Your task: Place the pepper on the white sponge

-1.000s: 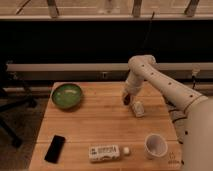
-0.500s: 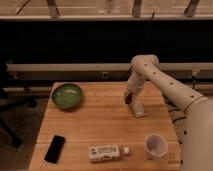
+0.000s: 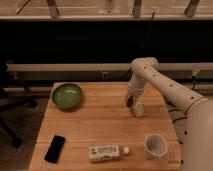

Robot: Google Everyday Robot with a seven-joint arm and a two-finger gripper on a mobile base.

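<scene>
In the camera view, the gripper [image 3: 131, 101] sits low over the right part of the wooden table [image 3: 100, 125], at the end of the white arm [image 3: 165, 87] that reaches in from the right edge. Against the pictures from a second and half a second ago, the arm has shifted only slightly, drawing a little more upright over the same spot, and nothing else on the table has moved. A small dark-red shape at the gripper's tip looks like the pepper [image 3: 129, 100], but whether the gripper is grasping it or has let it go cannot be told. The white sponge [image 3: 138, 109] lies just below and to the right of the gripper, touching or nearly touching it, pale against the wood. On the table's far left corner stands the green bowl [image 3: 67, 95], well apart from the gripper. Along the near edge lie a black phone [image 3: 55, 148] on the left, a white labelled bottle [image 3: 107, 152] on its side in the middle, and a white mug [image 3: 155, 145] upright to the right. Behind the table runs a pale rail [image 3: 70, 67] under a dark window, and a dark office chair [image 3: 12, 105] stands at the left.
</scene>
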